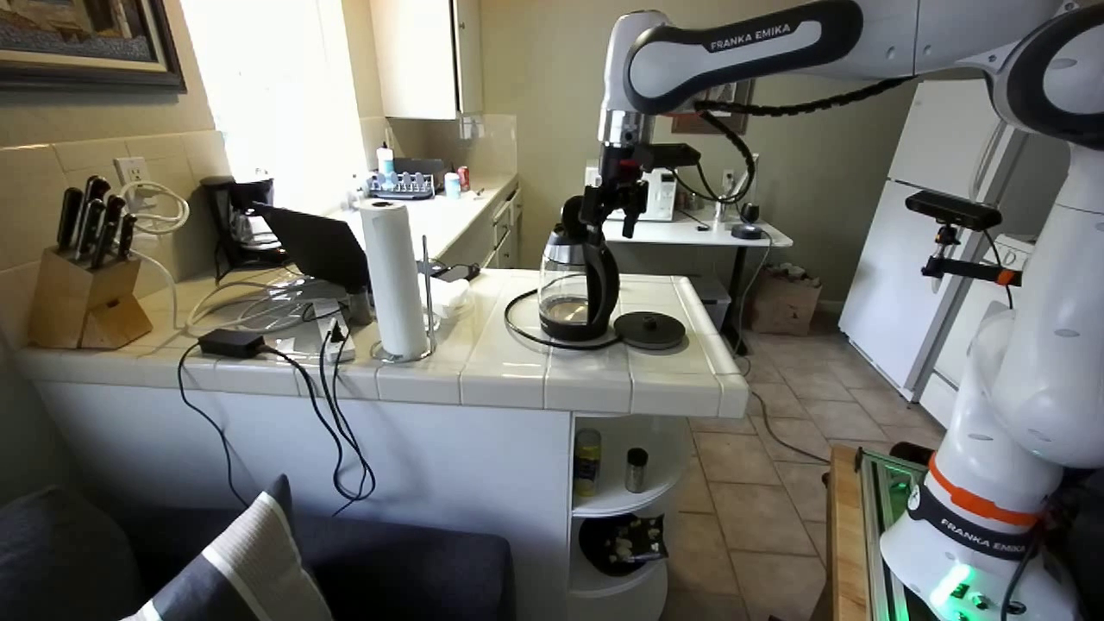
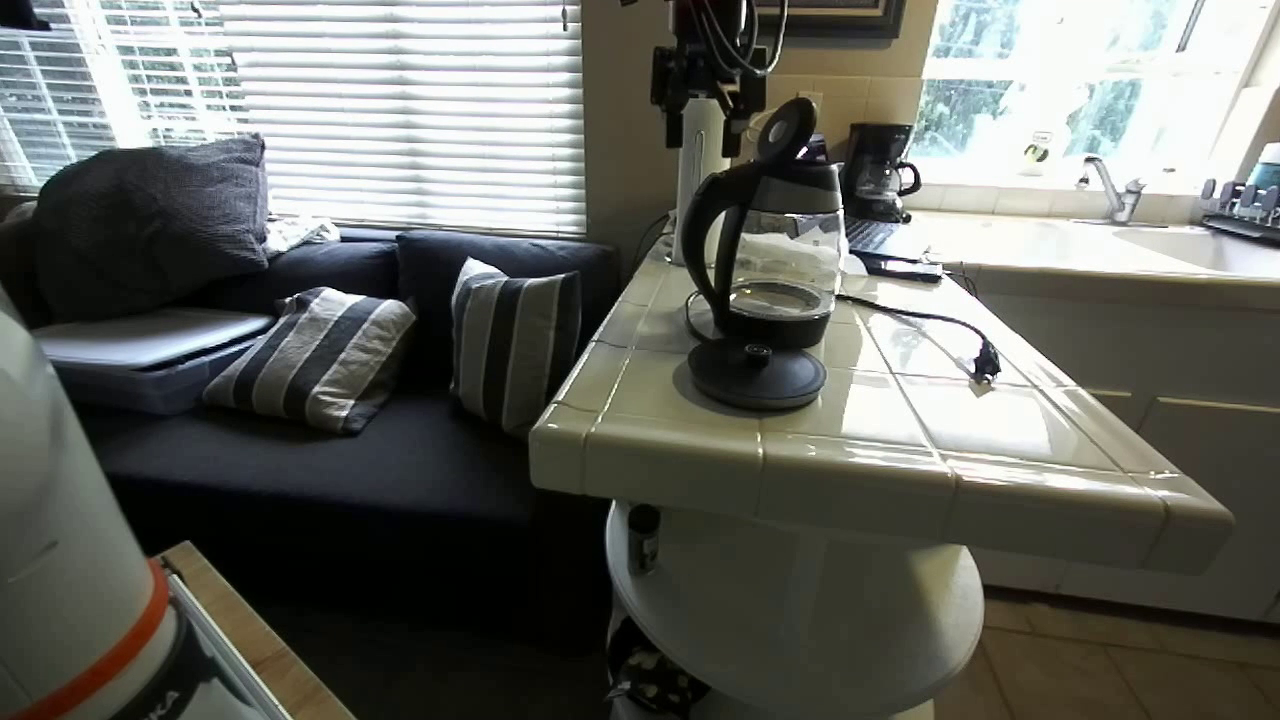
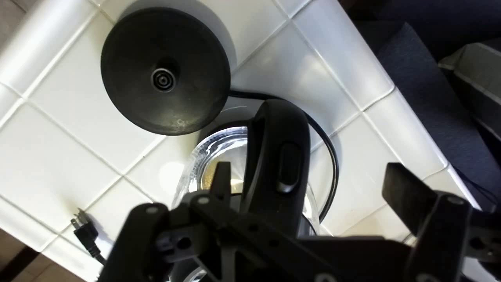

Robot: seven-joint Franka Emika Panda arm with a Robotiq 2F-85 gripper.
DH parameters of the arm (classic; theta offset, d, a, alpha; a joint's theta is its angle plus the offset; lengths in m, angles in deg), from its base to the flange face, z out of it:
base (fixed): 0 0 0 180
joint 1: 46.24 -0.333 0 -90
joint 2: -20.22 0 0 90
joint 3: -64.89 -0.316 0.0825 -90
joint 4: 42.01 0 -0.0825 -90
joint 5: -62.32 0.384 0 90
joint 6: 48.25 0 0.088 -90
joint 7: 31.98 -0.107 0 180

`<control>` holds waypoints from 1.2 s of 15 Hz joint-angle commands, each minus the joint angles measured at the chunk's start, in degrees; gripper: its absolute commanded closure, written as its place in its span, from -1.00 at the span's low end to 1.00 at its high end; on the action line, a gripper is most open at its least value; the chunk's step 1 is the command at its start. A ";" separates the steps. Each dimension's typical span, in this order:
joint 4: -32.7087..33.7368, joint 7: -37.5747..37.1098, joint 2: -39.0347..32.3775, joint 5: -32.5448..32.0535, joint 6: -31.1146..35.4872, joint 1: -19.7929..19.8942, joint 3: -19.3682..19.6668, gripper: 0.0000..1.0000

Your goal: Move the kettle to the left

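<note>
Tiled counter (image 1: 586,371), downturned gripper (image 3: 309,176) spread wide, near kettle (image 1: 571,280)

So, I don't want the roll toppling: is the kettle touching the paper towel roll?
Apart. In an exterior view, bare tiled counter shows plainly between the kettle and the paper towel roll.

I have my arm (image 1: 1026,362) standing up from its base (image 1: 979,552), lit green low down, the forearm (image 1: 768,43) stretched out high and nearly level. The wrist (image 1: 625,129) hangs straight down. In the wrist view I see my gripper (image 3: 308,182) with its jaws spread wide, the two dark fingers (image 3: 409,199) well apart.
</note>
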 commanded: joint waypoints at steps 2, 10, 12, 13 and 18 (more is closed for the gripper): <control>-7.73 14.08 5.57 10.34 6.28 2.52 2.04 -1.00; -14.24 42.30 8.00 35.79 1.64 7.34 12.11 -1.00; -15.18 49.21 6.42 41.54 -1.14 8.48 14.42 -1.00; -15.62 51.87 5.49 44.43 -2.62 9.06 15.17 -1.00; -15.54 53.35 4.43 45.73 -4.42 11.12 14.76 -1.00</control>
